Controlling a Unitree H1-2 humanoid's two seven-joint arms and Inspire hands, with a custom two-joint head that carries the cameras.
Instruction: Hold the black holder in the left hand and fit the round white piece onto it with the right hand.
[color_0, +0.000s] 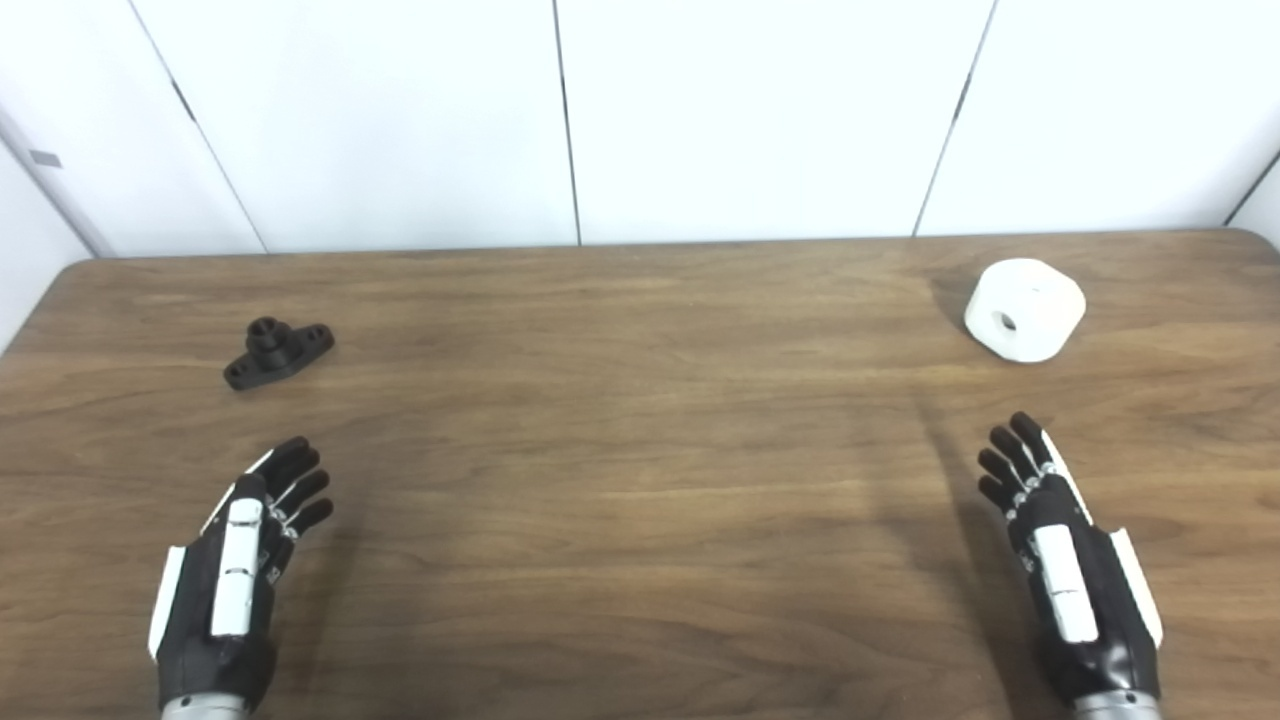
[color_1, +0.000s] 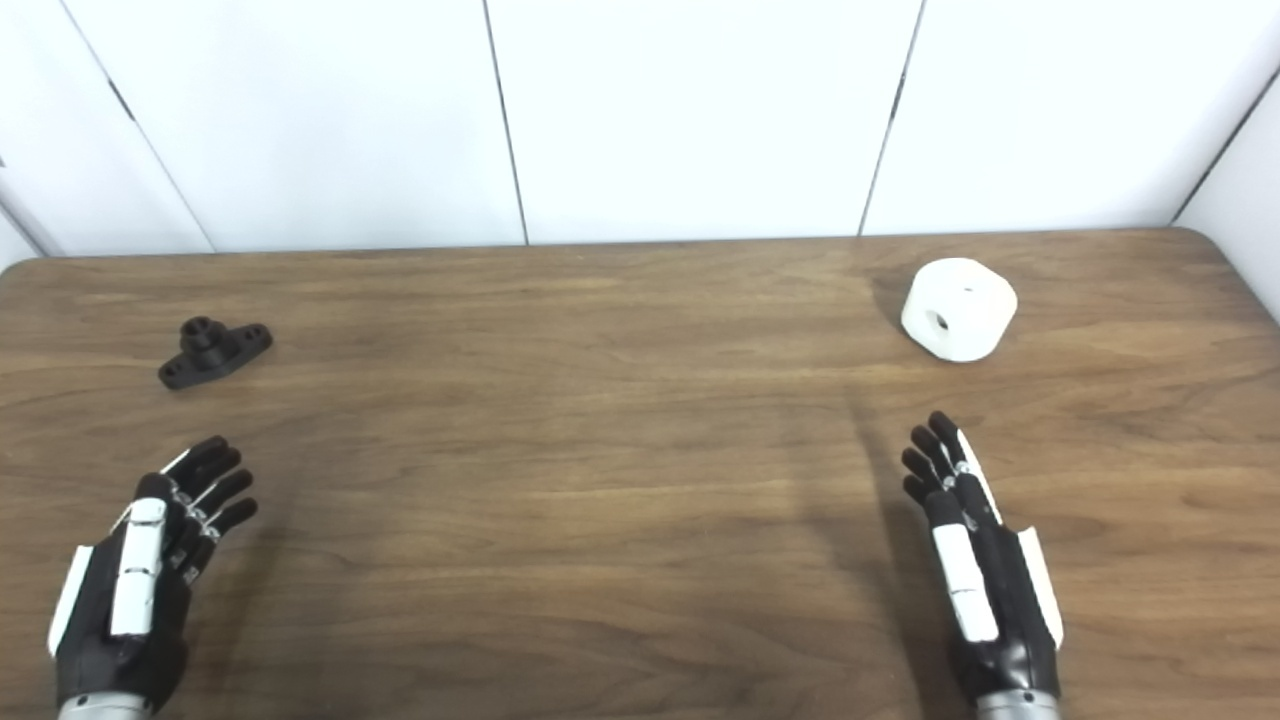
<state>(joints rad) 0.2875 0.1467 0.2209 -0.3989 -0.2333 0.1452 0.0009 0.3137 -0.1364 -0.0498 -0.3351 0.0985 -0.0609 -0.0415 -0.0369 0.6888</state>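
Observation:
The black holder (color_0: 278, 352), a small flanged base with a short upright tube, lies on the wooden table (color_0: 640, 450) at the far left. The round white piece (color_0: 1024, 308), a thick disc with a hole in its side, rests at the far right. My left hand (color_0: 245, 560) hovers near the table's front left, open, fingers stretched toward the holder and well short of it. Open too, my right hand (color_0: 1060, 560) is at the front right, fingers straight and pointing toward the white piece, apart from it. Neither hand holds anything.
White wall panels (color_0: 560, 110) stand behind the table's far edge. The table's rounded back corners show at left and right.

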